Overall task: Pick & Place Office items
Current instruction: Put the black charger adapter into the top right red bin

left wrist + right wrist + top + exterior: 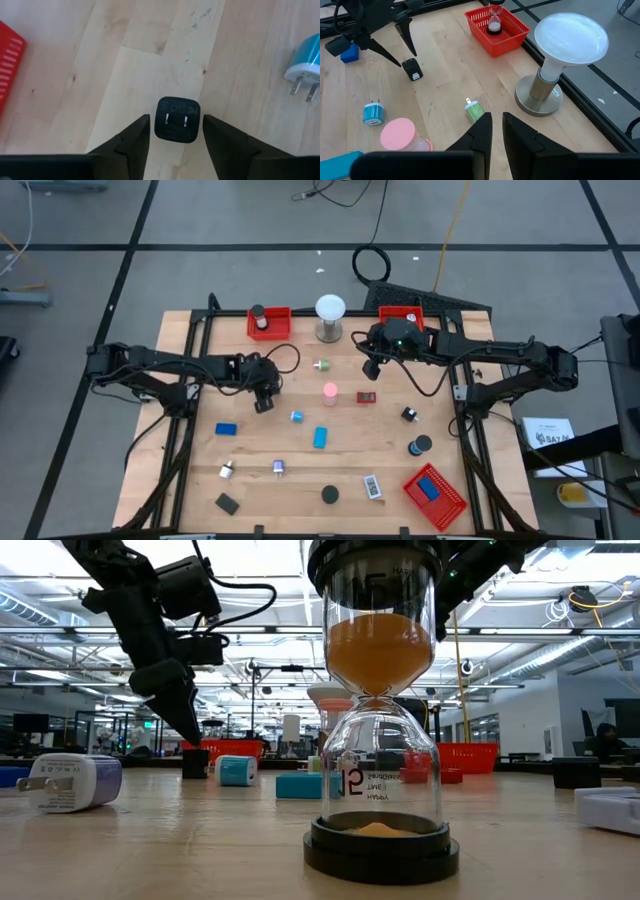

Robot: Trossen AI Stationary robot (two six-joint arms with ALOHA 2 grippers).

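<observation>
A small black plug charger lies on the wooden table, prongs up. My left gripper is open and slants down over it, with one finger on each side and a narrow gap to each. The right wrist view shows the same charger at the tips of my left gripper. My right gripper hangs shut above the table's far middle, holding nothing. Below it lie a green plug and a pink-capped hourglass. Several other small office items lie scattered on the table.
Red mesh trays stand at the far left, the far right and the near right; the near right one holds a blue block. A white globe lamp stands at the far middle. An hourglass stands near the front edge.
</observation>
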